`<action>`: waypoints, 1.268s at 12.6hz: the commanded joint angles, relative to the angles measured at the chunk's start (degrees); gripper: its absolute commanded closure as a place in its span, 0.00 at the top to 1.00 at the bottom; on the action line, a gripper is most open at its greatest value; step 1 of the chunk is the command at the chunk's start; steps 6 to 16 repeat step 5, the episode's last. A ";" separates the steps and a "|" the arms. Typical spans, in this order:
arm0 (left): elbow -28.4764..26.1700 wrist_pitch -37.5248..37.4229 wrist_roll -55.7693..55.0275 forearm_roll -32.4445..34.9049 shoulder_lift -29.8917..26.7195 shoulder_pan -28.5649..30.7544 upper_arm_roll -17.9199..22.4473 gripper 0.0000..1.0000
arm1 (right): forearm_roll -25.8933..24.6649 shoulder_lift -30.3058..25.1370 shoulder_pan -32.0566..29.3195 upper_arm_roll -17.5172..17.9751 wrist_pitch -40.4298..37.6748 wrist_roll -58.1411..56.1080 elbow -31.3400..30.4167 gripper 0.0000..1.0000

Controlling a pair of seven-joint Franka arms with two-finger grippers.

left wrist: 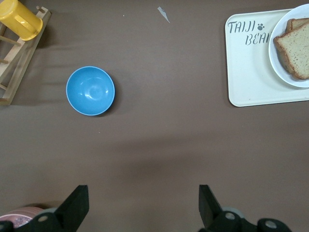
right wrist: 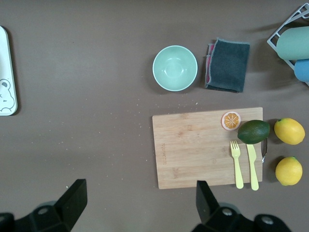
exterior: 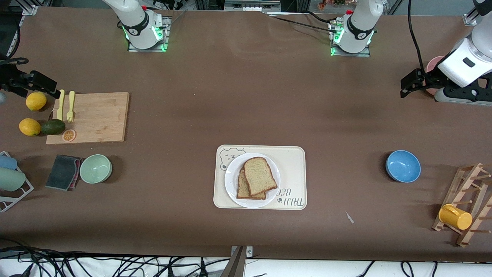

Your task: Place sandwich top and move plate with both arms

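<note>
Front view: the sandwich top (exterior: pixel 260 175) lies on a second slice (exterior: pixel 243 188) on the plate (exterior: pixel 233 181), which sits on the tray (exterior: pixel 294 166) at mid-worktop. The left gripper (exterior: pixel 413 82) hangs high over the left arm's end of the worktop beside a pink dish (exterior: pixel 433 63), well apart from the plate. The right gripper (exterior: pixel 29 82) hangs over the right arm's end, high above the area beside the board (exterior: pixel 96 117). Both arms wait.

Left wrist view: the left gripper (left wrist: pixel 144 205) has its jaws spread and holds nothing. The blue bowl (left wrist: pixel 90 90) is far below the jaws; the tray (left wrist: pixel 251 72), plate (left wrist: pixel 282 67) and sandwich top (left wrist: pixel 297 50) are well apart.

Right wrist view: the right gripper (right wrist: pixel 141 203) has its jaws spread, empty. The board (right wrist: pixel 198 145) with fork (right wrist: pixel 236 162) and knife (right wrist: pixel 252 166) is far below the jaws; the green bowl (right wrist: pixel 175 68) and cloth (right wrist: pixel 228 65) are too.
</note>
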 commanded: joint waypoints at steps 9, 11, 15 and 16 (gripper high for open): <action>0.78 -1.01 -0.16 1.44 0.05 0.05 -0.31 1.00 | -1.56 -1.00 -0.32 0.79 -1.33 -1.09 0.23 1.00; 0.78 -1.01 -0.16 1.44 0.05 0.05 -0.31 1.00 | -1.56 -1.00 -0.32 0.79 -1.33 -1.09 0.23 1.00; 0.78 -1.01 -0.16 1.44 0.05 0.05 -0.31 1.00 | -1.56 -1.00 -0.32 0.79 -1.33 -1.09 0.23 1.00; 0.78 -1.01 -0.16 1.44 0.05 0.05 -0.31 1.00 | -1.56 -1.00 -0.32 0.79 -1.33 -1.09 0.23 1.00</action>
